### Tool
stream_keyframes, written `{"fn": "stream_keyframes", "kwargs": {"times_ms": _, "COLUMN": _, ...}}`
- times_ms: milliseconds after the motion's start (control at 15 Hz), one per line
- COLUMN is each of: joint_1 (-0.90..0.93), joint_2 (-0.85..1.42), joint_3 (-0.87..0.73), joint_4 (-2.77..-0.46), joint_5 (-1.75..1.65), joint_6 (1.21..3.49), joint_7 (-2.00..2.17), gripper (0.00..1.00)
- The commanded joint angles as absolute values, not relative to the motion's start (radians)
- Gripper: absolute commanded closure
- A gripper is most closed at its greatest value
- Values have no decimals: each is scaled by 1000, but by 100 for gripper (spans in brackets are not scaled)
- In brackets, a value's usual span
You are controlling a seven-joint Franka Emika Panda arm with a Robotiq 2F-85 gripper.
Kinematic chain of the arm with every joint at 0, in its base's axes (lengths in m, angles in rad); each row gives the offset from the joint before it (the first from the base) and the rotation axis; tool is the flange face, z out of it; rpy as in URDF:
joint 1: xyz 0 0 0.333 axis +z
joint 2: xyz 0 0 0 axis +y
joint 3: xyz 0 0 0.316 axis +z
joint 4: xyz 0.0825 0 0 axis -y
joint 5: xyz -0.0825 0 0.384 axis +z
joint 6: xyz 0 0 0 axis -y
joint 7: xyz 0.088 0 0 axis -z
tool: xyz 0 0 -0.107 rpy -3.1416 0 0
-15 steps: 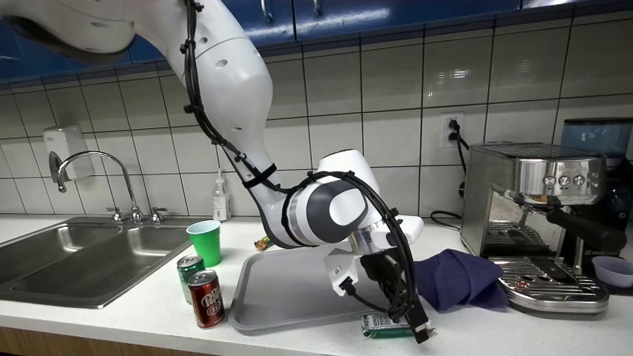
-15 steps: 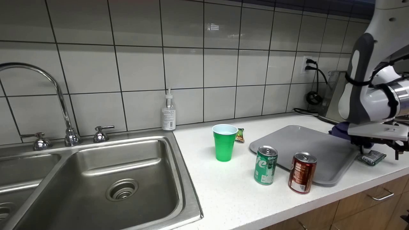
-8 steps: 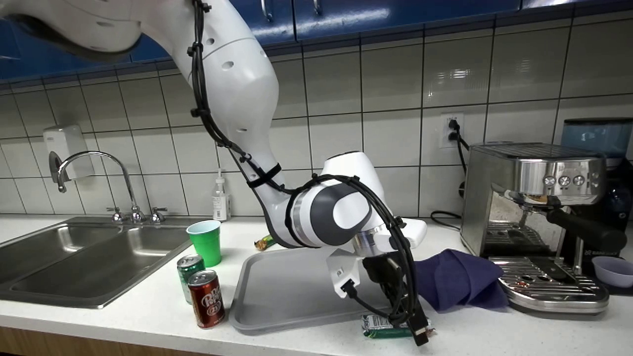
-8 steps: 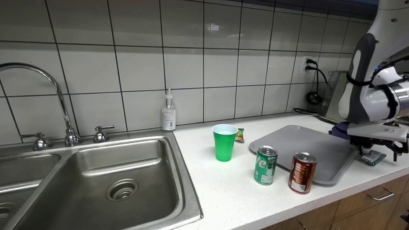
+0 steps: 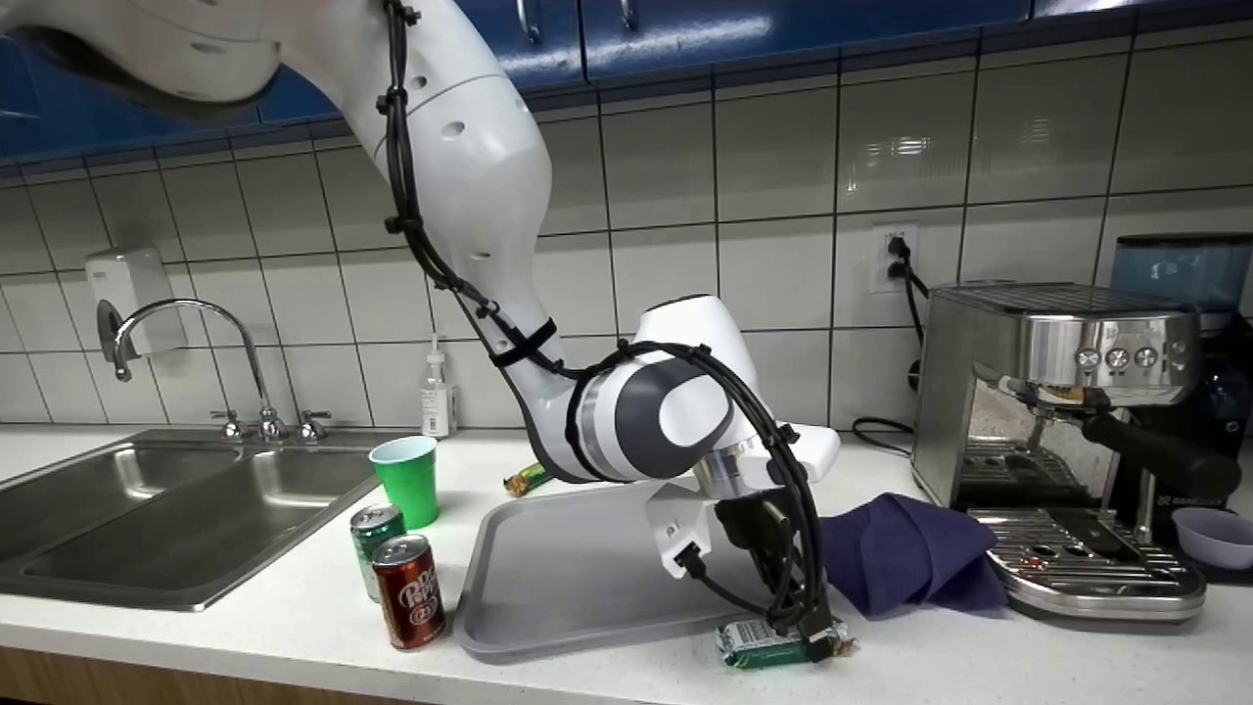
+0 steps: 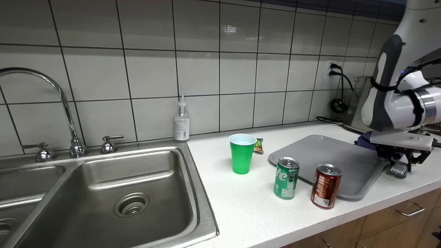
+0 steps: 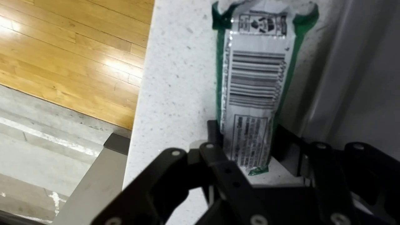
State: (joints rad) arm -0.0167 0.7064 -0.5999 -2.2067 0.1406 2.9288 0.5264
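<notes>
A green-and-silver wrapped bar (image 7: 257,78) lies on the white counter, its barcode side up. My gripper (image 7: 247,134) is shut on it near one end, a dark finger against each long side. In an exterior view the gripper (image 5: 820,641) points down at the counter and hides part of the bar (image 5: 759,648). Between the two fingers, the bar (image 6: 398,170) also shows in an exterior view. Right beside it is the edge of a grey tray (image 5: 578,578).
A red can (image 5: 411,592), a green can (image 6: 286,179) and a green cup (image 6: 242,155) stand left of the tray. A small snack packet (image 6: 258,146) lies behind. Beyond the gripper are a purple cloth (image 5: 910,553) and a coffee machine (image 5: 1067,343). The counter's edge is close.
The gripper's fingers have come together from wide apart onto the bar's sides. The bar has turned slightly. The arm lowered a little and has since shifted back slightly.
</notes>
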Motion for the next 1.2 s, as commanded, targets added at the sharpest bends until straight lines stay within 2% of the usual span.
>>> {"fn": "stream_keyframes", "kwargs": {"times_ms": 0, "joint_1": -50, "joint_2": 679, "joint_3": -579, "joint_4": -2204, "joint_5": 157, "joint_6": 2902, "joint_7": 492, "gripper": 83}}
{"fn": "stream_keyframes", "kwargs": {"times_ms": 1133, "joint_1": 54, "joint_2": 547, "joint_3": -667, "joint_4": -2297, "joint_5": 81, "joint_6": 2906, "joint_7": 445, "gripper": 83}}
